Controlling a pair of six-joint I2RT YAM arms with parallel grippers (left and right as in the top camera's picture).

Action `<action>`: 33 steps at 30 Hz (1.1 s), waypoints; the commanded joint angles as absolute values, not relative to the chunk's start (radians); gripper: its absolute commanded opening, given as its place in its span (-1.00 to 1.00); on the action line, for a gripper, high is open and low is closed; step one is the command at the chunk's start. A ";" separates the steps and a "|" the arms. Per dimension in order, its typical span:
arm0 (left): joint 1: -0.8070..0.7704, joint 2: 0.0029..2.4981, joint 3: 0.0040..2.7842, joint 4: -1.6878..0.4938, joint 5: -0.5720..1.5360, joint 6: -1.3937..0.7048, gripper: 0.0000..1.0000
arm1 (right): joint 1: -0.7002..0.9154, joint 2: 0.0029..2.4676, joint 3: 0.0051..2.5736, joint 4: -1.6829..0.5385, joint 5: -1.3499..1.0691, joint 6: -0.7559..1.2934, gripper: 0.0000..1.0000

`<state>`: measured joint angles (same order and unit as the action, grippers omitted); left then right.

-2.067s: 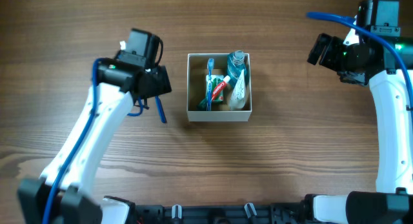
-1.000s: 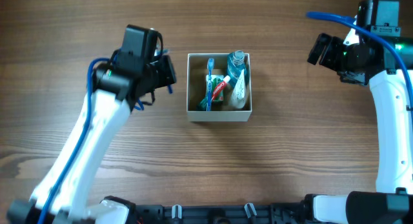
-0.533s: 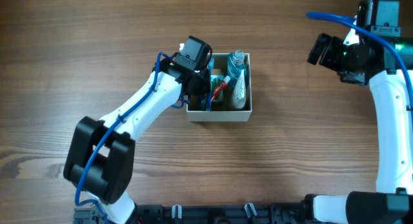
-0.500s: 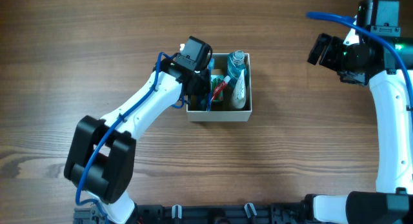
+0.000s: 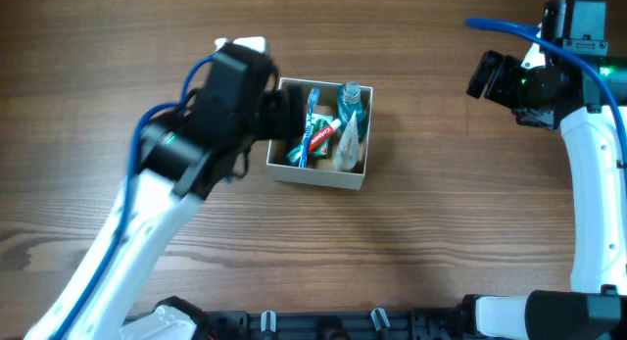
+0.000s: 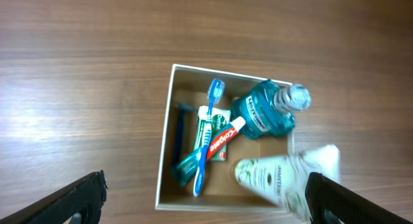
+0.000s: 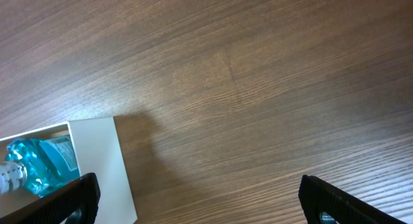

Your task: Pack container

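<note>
Container now lies shifted left and slightly turned on the table, still packed. Left gripper has risen above it, fingers spread wide. Right gripper stays well apart, fingers likewise spread.

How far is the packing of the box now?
Done: the container holds a toothbrush, toothpaste, a teal mouthwash bottle and a white tube. In hand: nothing; the left gripper and the right gripper are both open and empty. Left: no loose item shows on the table, so the packing looks complete, perhaps only pulling the arms back.
</note>
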<state>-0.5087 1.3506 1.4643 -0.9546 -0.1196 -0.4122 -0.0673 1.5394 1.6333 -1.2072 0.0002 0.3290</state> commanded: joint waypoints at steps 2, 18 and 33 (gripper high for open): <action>-0.506 1.164 1.474 -0.974 -0.159 -0.399 1.00 | -0.069 1.552 1.641 -1.205 -0.001 0.343 1.00; -0.290 0.752 1.311 -1.110 -0.354 -0.347 1.00 | -0.069 1.552 1.641 -1.205 -0.001 0.343 0.99; 0.050 0.238 0.365 -0.603 0.063 -0.270 1.00 | -0.069 1.552 1.641 -1.205 -0.001 0.343 1.00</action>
